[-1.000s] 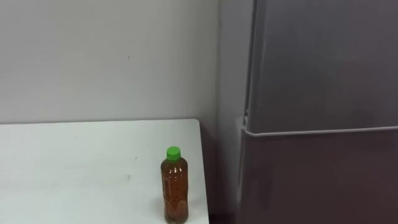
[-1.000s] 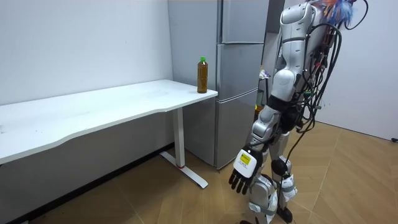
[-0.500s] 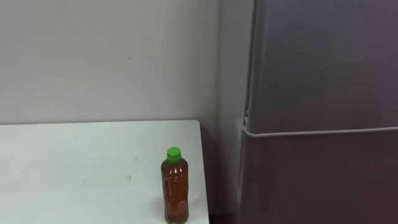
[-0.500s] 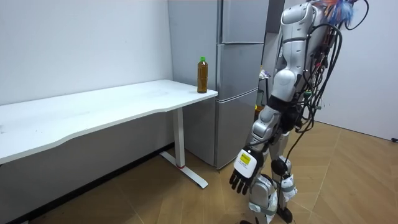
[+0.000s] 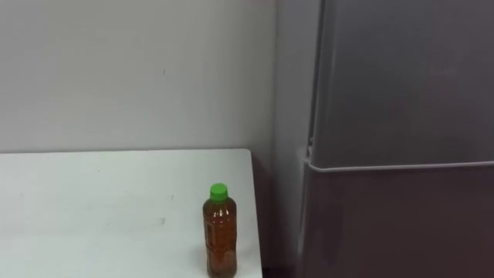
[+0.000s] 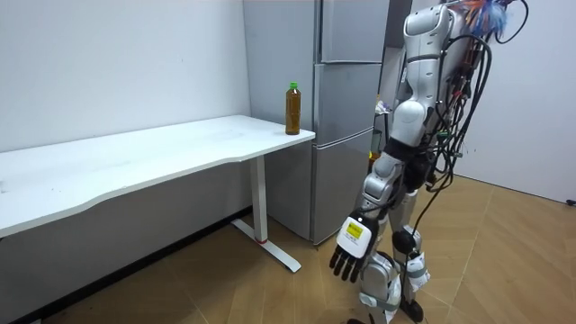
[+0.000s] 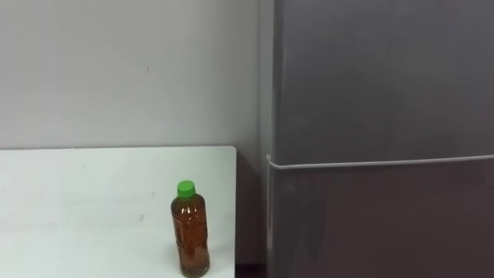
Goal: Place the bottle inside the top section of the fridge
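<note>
1. The fridge [image 5: 401, 77] stands just beside the end of the worktop. A pale seam runs between its upper and lower doors, and both are shut. By my reading no step of the task is done: the bottle has to be picked up, the upper door opened, the bottle set inside and the door closed. The eye views cut off the fridge's top, and I cannot make out a handle on either door.
2. The worktop [image 5: 93, 208] is white and carries the bottle. Its near edge runs out of the bottom of the eye views.
3. The bottle [image 5: 220, 232] holds brown liquid under a green cap [image 5: 219, 191]. It stands upright near the worktop corner next to the fridge, with nothing touching it. Its base sits at the very bottom of the eye views, so its footing is hard to judge there.
4. The left hand [image 6: 349, 247] hangs low by the robot's leg in the room view, well apart from the bottle. Its fingers are relaxed and hold nothing. The robot stands upright on the wooden floor, facing the fridge.
</note>
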